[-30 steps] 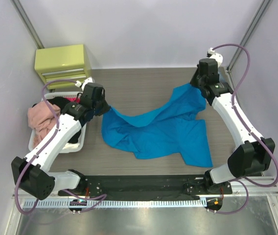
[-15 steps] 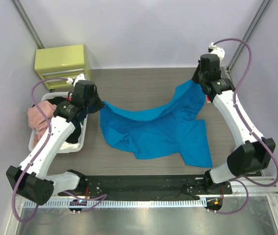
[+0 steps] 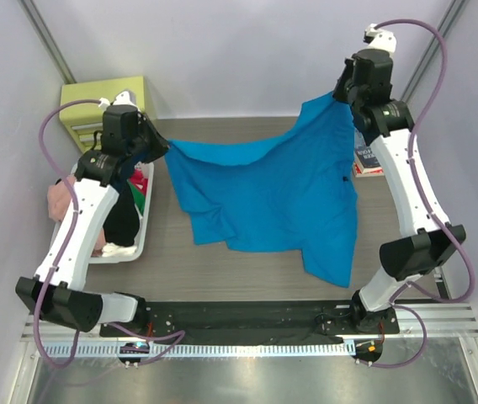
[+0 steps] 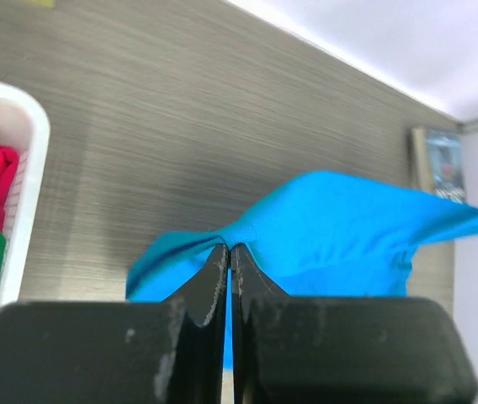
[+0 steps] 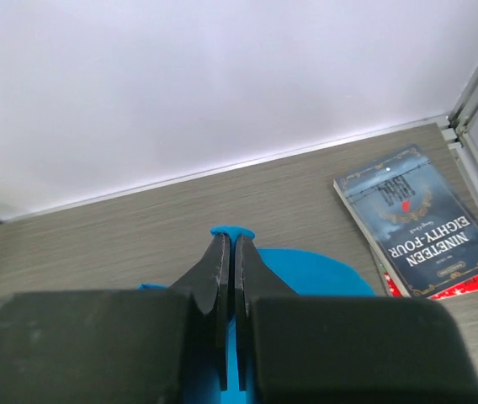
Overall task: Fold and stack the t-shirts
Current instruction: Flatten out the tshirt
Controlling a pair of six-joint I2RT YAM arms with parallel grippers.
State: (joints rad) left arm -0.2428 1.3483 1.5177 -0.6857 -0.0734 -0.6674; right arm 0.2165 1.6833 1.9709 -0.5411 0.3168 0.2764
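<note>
The turquoise t-shirt (image 3: pixel 264 189) is being held up over the desk (image 3: pixel 222 282), stretched between the left gripper (image 3: pixel 163 149) and the right gripper (image 3: pixel 341 95). In both wrist views the jaws are being pressed shut on a pinch of blue cloth, each at an upper corner of the garment. The top edge is being hung in a sagging line between the two grips. The lower part is being draped toward the near right of the desk, though whether it is resting there cannot be told for certain. The other t-shirts (image 3: pixel 121 220), pink, black and red among them, are lying heaped in the white basket (image 3: pixel 130 250) at the left. A dark-covered book (image 3: pixel 365 160) is lying at the far right, beside the right arm.

The step in hand is being judged as the spreading-out before the first fold, with nothing yet folded or stacked. For the next move, the cloth is likely to need lowering flat with even tension, so that the sag is taken out and the sleeves are laid without bunching, clear of the book and the basket.
</note>
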